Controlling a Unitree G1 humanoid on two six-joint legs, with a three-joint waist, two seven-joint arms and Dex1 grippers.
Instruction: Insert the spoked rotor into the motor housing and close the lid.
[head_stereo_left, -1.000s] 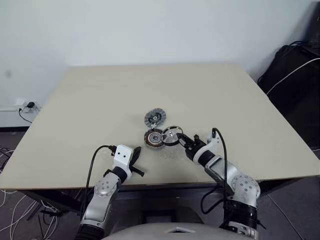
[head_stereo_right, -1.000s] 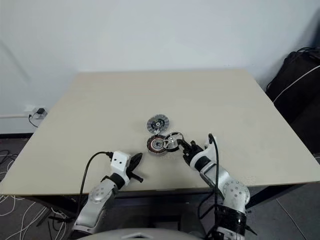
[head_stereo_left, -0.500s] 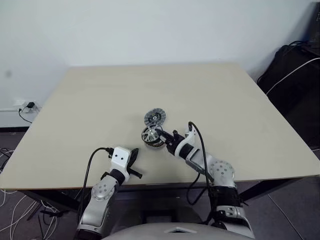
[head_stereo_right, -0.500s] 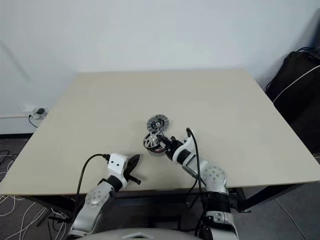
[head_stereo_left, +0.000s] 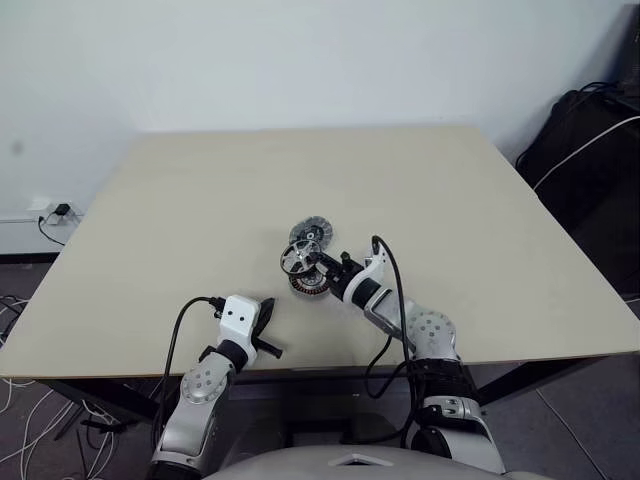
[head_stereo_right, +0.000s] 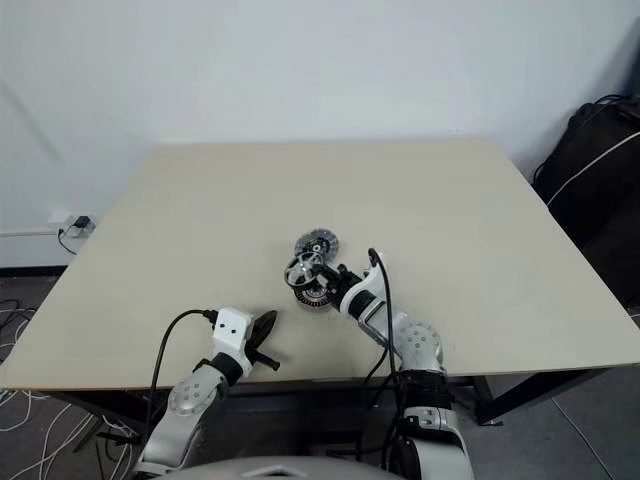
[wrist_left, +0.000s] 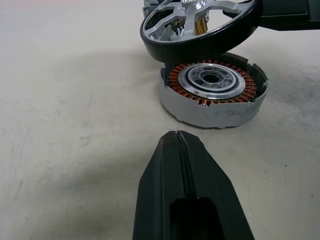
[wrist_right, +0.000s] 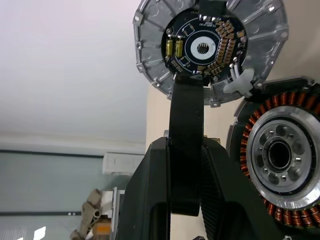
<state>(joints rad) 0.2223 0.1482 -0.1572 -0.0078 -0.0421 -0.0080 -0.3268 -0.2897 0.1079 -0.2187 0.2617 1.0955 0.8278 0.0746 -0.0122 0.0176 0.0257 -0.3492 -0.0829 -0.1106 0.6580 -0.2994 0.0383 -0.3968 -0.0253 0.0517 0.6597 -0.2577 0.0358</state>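
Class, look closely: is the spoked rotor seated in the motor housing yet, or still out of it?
Out. The right gripper holds the spoked rotor tilted above the motor housing, whose copper windings remain exposed.

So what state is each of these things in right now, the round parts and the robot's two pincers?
spoked rotor: held tilted just above the housing, not yet seated.
motor housing: flat on the table, open, copper windings showing.
lid: off the housing, lying beside it, circuit face showing.
right pincer: shut on the rotor's rim.
left pincer: shut, holding nothing, short of the housing.
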